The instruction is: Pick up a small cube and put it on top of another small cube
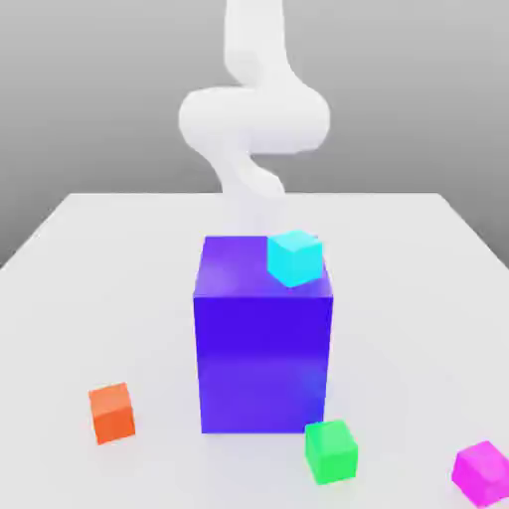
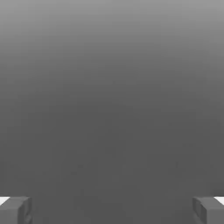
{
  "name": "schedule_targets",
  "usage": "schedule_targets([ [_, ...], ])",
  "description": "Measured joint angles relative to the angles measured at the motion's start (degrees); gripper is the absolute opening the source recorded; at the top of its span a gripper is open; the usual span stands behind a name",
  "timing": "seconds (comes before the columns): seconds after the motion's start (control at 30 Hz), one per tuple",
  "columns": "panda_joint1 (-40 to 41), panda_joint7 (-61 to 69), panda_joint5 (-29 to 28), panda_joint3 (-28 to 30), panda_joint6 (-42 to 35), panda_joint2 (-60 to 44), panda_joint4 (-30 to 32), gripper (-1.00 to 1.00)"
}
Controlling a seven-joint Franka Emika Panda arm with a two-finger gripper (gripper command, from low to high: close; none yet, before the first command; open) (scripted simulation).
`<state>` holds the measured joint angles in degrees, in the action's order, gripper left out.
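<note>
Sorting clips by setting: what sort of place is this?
Likely a simulated tabletop test scene: a plain white table, flat-coloured cubes around a big blue block, and a featureless grey backdrop.

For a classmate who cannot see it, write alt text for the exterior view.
A tall blue block stands mid-table with a small cyan cube on its top corner at the exterior view's right. On the white table in front lie an orange cube, a green cube and a magenta cube; the white robot arm rises behind.

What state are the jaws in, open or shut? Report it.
Open. In the hand view the gripper has its fingertips far apart at opposite edges, nothing between them.
</note>
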<state>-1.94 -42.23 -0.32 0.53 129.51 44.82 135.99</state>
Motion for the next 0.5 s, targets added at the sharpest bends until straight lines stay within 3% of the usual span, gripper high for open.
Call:
schedule_targets([
  [0.3,-7.9,16.99,-1.05,1.5,-9.4,-5.76,19.19,0.0],
  [0.43,-8.72,18.8,-1.32,1.78,-2.07,-10.64,25.36,0.0],
  [0.47,-8.62,18.95,-1.25,1.7,-0.03,-11.72,26.47,-1.0],
  [0.5,-8.62,18.95,-1.25,1.7,-0.03,-11.72,26.47,-1.0],
])
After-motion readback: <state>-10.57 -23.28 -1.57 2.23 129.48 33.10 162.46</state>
